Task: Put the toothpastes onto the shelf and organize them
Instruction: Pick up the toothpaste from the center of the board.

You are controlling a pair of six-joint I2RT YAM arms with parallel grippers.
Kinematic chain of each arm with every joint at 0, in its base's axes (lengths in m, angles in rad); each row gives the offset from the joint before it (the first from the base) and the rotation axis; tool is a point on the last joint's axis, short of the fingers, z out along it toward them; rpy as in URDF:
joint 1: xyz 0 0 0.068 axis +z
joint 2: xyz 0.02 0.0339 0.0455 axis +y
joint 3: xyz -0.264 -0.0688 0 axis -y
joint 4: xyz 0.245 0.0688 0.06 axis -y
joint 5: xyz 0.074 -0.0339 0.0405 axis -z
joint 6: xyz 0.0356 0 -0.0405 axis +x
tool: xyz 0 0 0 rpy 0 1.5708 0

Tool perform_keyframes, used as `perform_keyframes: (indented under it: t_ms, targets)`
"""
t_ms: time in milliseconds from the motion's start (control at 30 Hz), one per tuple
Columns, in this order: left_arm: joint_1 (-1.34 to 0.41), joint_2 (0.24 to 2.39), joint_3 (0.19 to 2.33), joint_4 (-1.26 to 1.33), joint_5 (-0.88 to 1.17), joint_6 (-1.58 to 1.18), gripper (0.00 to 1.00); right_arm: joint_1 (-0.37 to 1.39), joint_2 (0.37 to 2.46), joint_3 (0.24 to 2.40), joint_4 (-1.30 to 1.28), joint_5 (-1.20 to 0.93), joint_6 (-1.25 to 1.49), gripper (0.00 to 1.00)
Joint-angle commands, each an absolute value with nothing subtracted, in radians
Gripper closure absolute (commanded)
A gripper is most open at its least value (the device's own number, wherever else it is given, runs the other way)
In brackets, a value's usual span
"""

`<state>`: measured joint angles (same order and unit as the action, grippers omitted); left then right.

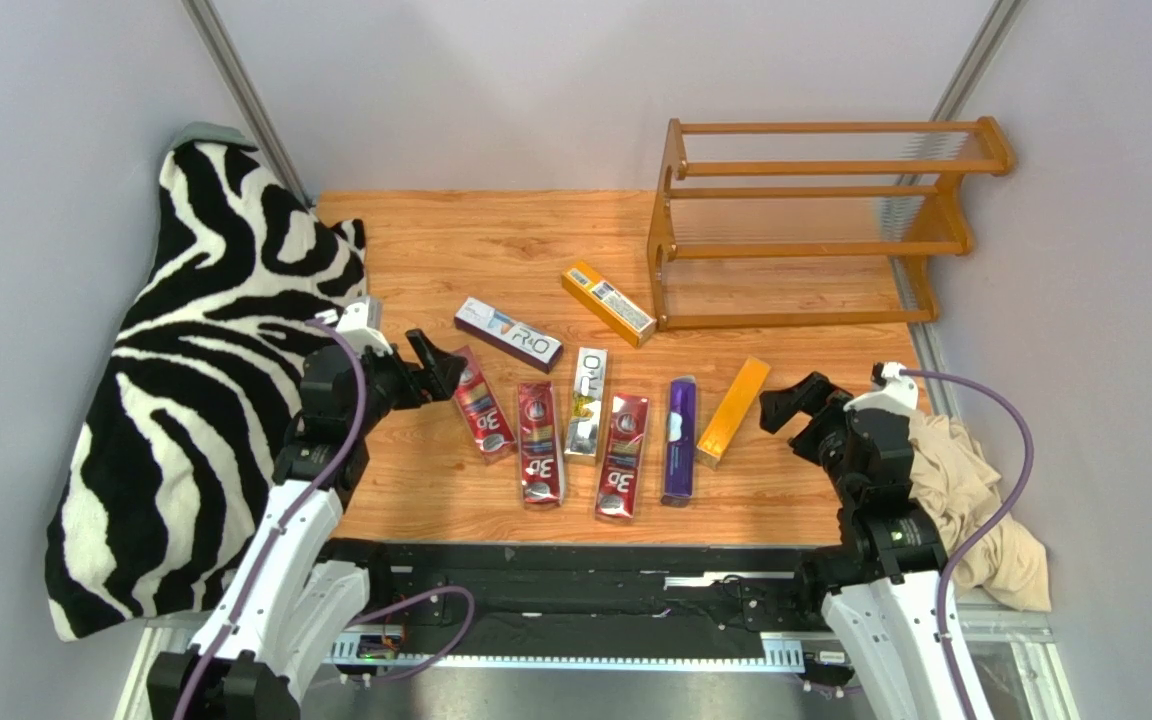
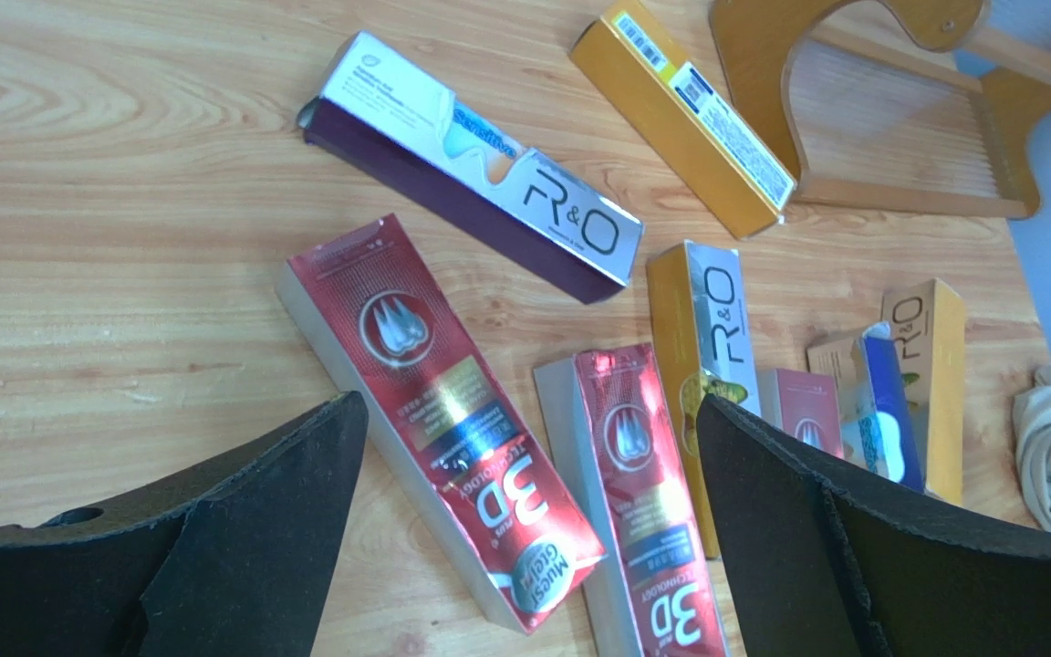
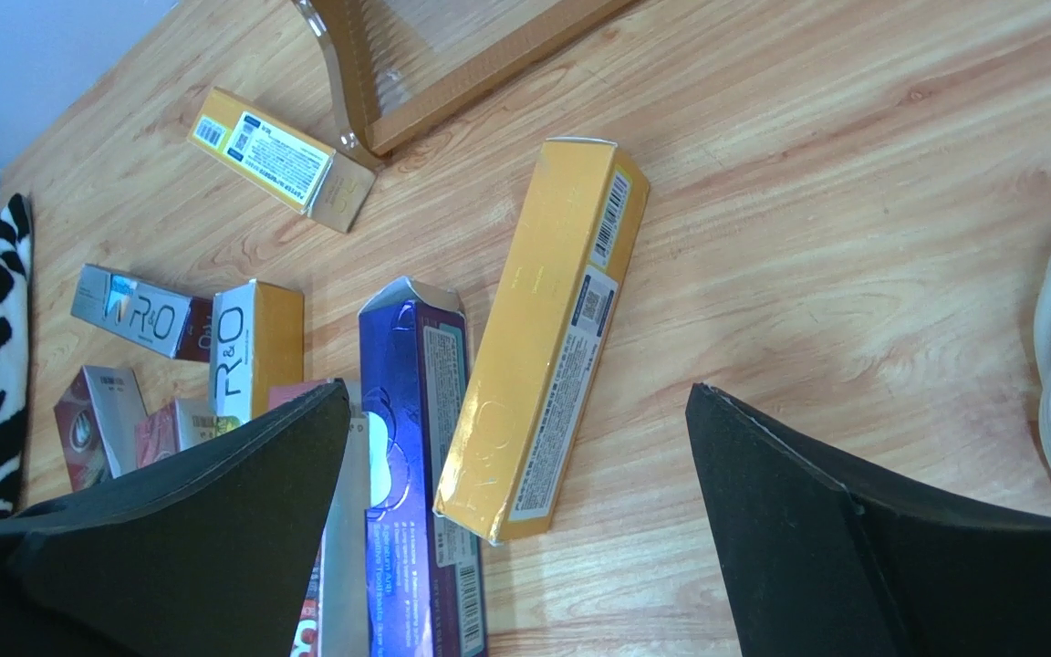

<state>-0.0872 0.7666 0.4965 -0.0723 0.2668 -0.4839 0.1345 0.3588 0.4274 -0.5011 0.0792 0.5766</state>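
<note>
- Wooden, orange-brown: saw the shelf (image 1: 823,225) upright.
- Found eight toothpastes (image 1: 585,402) flat on the table (image 1: 432,240), in front and left of the shelf.
- Saw left gripper (image 1: 432,368) spread wide, gripping nothing, well left of the shelf, beside a red carton (image 1: 480,402).
- Saw right gripper (image 1: 785,405) gaping too, empty, in front of the shelf.

The arms (image 1: 285,548) have white links, black joints and purple cables (image 1: 1012,480); the fingers (image 2: 216,548) are black wedges.
</note>
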Motion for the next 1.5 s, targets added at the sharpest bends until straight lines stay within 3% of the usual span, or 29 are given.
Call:
perform_keyframes:
  t_ms: [0, 233, 367, 500, 967, 1200, 1333, 1467]
  targets:
    - [-0.084, 0.752, 0.531, -0.198, 0.313, -0.5, 0.01, 0.135, 0.403, 0.518, -0.583, 0.121, 0.653, 0.0]
    - [-0.109, 0.739, 0.534, -0.201, 0.388, -0.503, 0.01, 0.15, 0.624, 0.59, -0.6, 0.04, 0.66, 0.0]
    - [-0.181, 0.758, 0.581, -0.278, 0.316, -0.517, 0.01, 0.328, 0.813, 0.675, -0.655, 0.278, 0.652, 0.0]
    - [-0.204, 0.802, 0.609, -0.328, 0.305, -0.526, 0.03, 0.449, 0.984, 0.732, -0.613, 0.324, 0.663, 0.0]
    - [-0.219, 0.933, 0.586, -0.287, 0.307, -0.5, 0.04, 0.468, 1.333, 0.71, -0.443, 0.365, 0.779, 0.03]
    - [-0.219, 0.934, 0.561, -0.278, 0.328, -0.503, 0.04, 0.468, 1.351, 0.687, -0.402, 0.403, 0.816, 0.08]
    - [-0.219, 0.913, 0.54, -0.278, 0.33, -0.512, 0.04, 0.468, 1.33, 0.663, -0.387, 0.396, 0.819, 0.52]
    - [-0.219, 0.894, 0.529, -0.293, 0.33, -0.514, 0.05, 0.468, 1.321, 0.65, -0.382, 0.391, 0.825, 0.52]
